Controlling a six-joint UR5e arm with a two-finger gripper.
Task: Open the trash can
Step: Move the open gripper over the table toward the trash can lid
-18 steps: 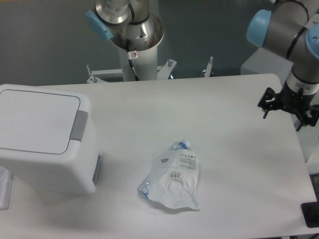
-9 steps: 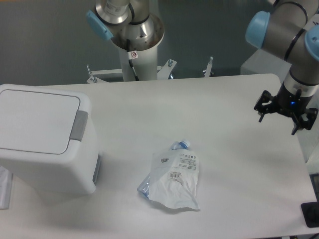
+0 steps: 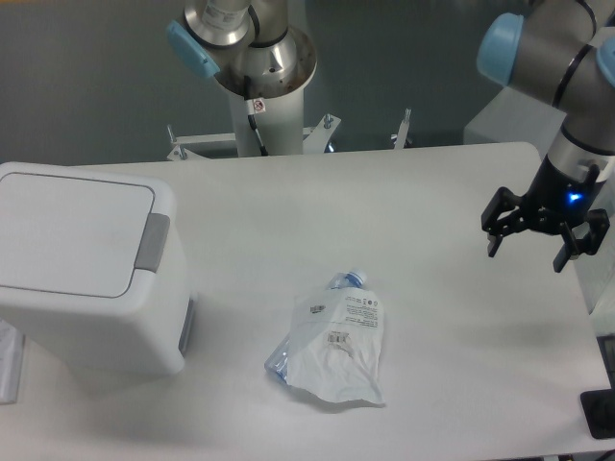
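The trash can (image 3: 86, 279) is a large white boxy bin at the left of the table. Its flat lid (image 3: 67, 233) is down and a grey push tab (image 3: 152, 243) sits at the lid's right edge. My gripper (image 3: 526, 252) is open and empty above the table's right side, far from the bin, its fingers pointing down.
A clear plastic bottle partly covered by a white plastic bag lies near the table's front middle. The arm's base column (image 3: 259, 86) stands behind the table's far edge. A dark object (image 3: 601, 415) sits off the table's right front corner.
My gripper has moved left and toward the front, over the table's right side. The bin and bottle have not moved.
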